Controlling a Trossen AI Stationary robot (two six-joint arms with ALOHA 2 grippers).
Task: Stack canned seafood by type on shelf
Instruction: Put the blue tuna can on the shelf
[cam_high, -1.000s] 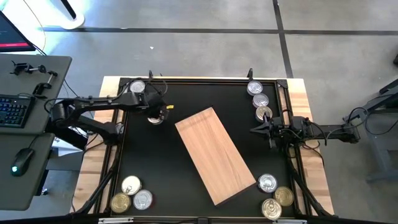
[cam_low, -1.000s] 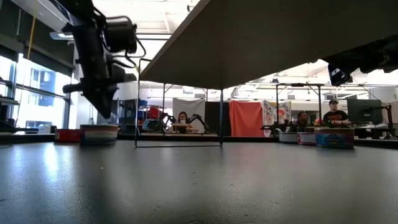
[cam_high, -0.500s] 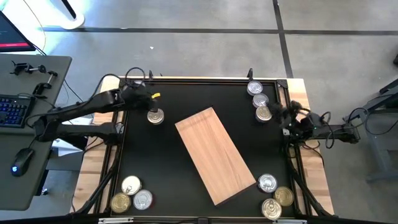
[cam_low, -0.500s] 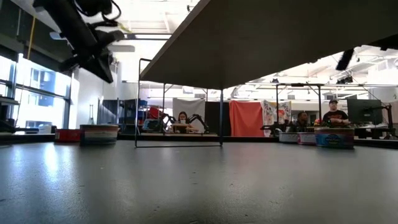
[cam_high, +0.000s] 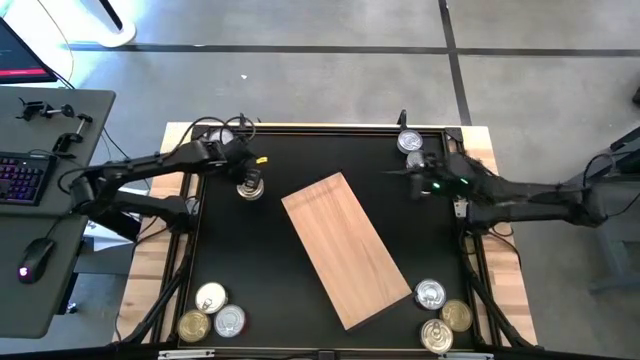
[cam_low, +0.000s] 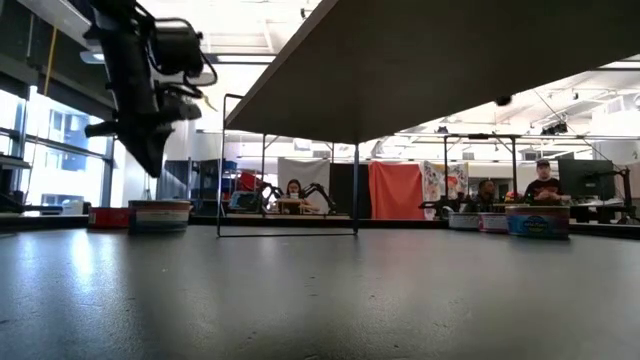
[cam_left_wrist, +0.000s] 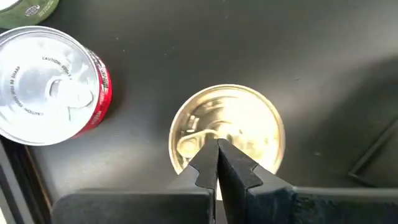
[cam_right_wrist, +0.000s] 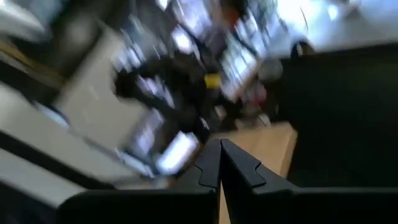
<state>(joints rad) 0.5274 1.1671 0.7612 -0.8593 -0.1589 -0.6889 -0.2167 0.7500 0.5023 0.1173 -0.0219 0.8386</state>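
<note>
Left gripper (cam_left_wrist: 217, 163) fingers pressed together, empty, tips directly above round flat gold-lidded tin (cam_left_wrist: 227, 134); silver-lidded tin with red side label (cam_left_wrist: 50, 84) just beside fingers. Right gripper (cam_right_wrist: 219, 163) clenched, empty, over the tins at table's far right. Judgement: tin rigid, fairly light, smooth and slippery; lid offers no hold, so take across side wall. Tin sits flat, pull-tab lid up, axis vertical. Rectangular light-brown wooden shelf stands on wire legs diagonally mid-table, bare.
</note>
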